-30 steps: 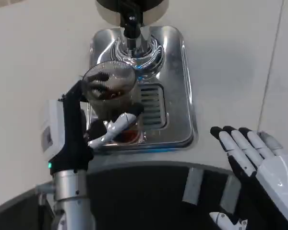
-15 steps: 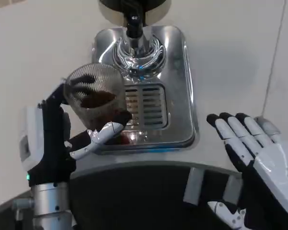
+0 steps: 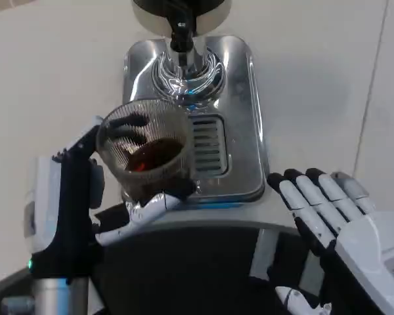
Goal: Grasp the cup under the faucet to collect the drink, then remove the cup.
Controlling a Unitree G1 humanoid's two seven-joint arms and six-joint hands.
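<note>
L. hand (image 3: 85, 197) grips cup (image 3: 144, 157) w/ dark drink over steel drip tray (image 3: 249, 118); r. hand (image 3: 328, 210) open nearby.

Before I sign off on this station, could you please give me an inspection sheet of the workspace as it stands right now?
Surface: white table, bare around the dispenser.
Job's things: clear ribbed cup holding dark drink, in front of the faucet, over the steel drip tray.
Clutter: nothing seen.
Hands: left hand grips the cup; right hand open, fingers spread, off the tray's right side.
Cables: nothing seen.
Surroundings: dark rim along the near table edge.
</note>
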